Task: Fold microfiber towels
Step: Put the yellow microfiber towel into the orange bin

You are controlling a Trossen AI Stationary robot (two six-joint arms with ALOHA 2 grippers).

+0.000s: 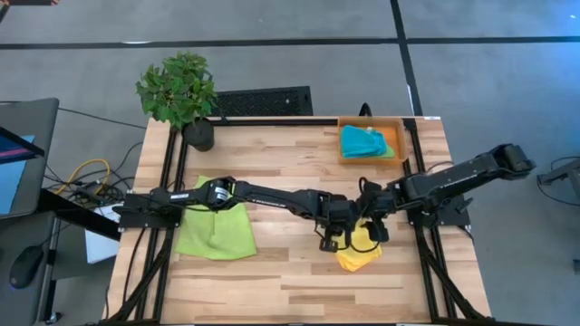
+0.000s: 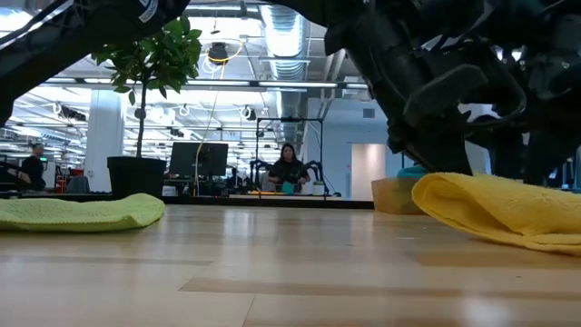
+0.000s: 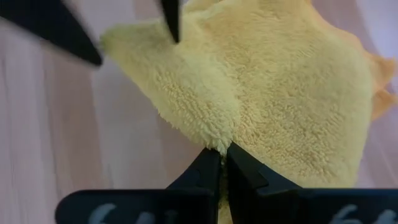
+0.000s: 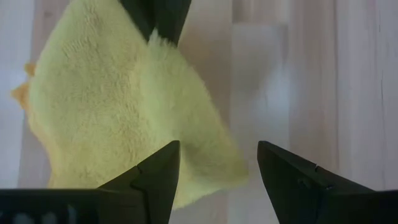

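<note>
- Yellow towel (image 1: 358, 254) lies crumpled on the wooden table (image 1: 290, 172), toward the right half and near the front edge; both arms meet over it.
- Left tool (image 3: 224, 157) is clamped on a raised fold of the yellow towel, its two dark fingers pressed together with the pile pinched between them; the left arm reaches across the table from the left side.
- Right tool (image 4: 217, 168) hovers spread open over an edge of the same towel, one finger above the cloth, the other above bare wood.
- Seen from table height, the yellow towel (image 2: 490, 209) sits in a low heap, with the dark arms just above it.
- Green towel (image 1: 216, 228) lies spread flat on the left part of the table, partly under the left arm, well apart from the yellow one.
- Teal towel (image 1: 362, 142) sits bunched in an orange tray (image 1: 396, 136) at the far right corner of the table; a bit of green cloth shows beneath it.
- Potted plant (image 1: 181, 95) stands at the far left corner.
- Beyond the table, a person (image 2: 289, 171) sits at a desk in the room behind.
</note>
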